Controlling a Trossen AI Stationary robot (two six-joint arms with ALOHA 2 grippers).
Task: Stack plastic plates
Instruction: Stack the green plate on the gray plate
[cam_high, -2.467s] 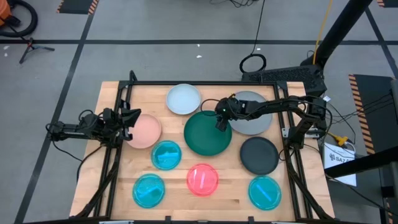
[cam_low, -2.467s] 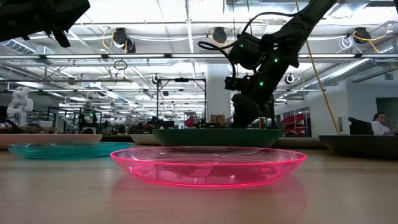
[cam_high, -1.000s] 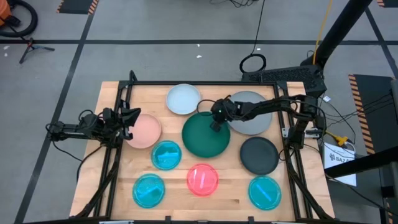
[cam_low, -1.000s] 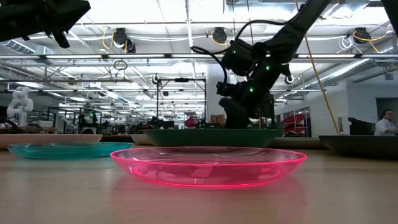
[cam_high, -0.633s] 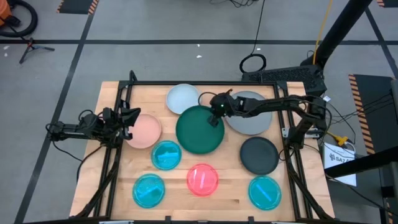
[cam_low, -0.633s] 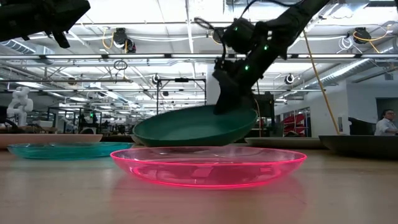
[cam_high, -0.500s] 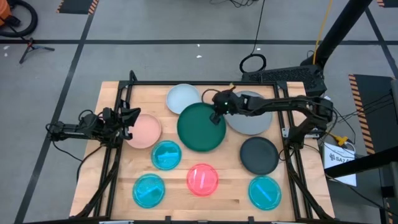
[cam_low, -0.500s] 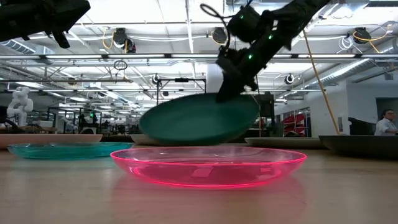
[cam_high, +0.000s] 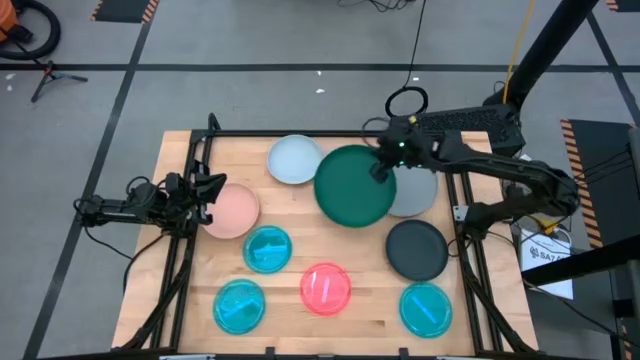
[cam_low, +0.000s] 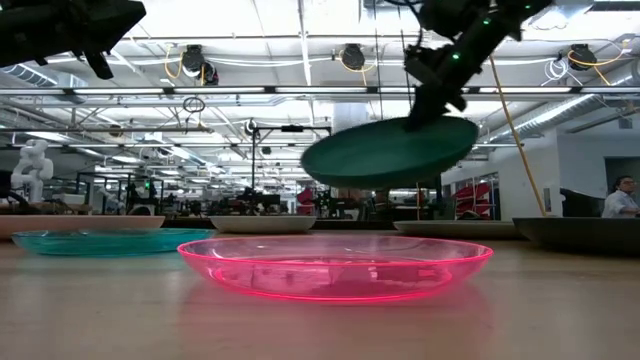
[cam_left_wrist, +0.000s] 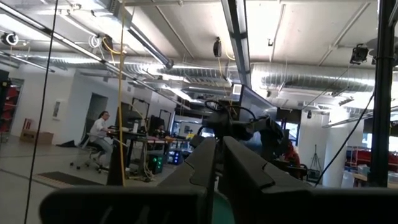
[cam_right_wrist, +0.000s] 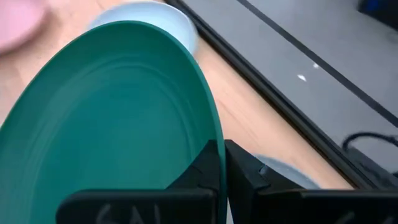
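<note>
Right gripper (cam_high: 381, 168) pinching dark green plate (cam_high: 354, 187) by its rim – lifted clear, tilted, overlapping grey plate (cam_high: 415, 193) near worktop's far edge, likely its stack base. Left gripper (cam_high: 205, 187) idle at left edge – closed

A dark green plate (cam_high: 355, 187) is showing beside a grey plate (cam_high: 415, 192), a black plate (cam_high: 417, 250), a pale blue-white plate (cam_high: 295, 159), a peach-pink plate (cam_high: 234, 211), a see-through red-pink plate (cam_high: 326, 288) and three see-through cyan plates (cam_high: 268, 249) on a light wood table (cam_high: 370, 280).
</note>
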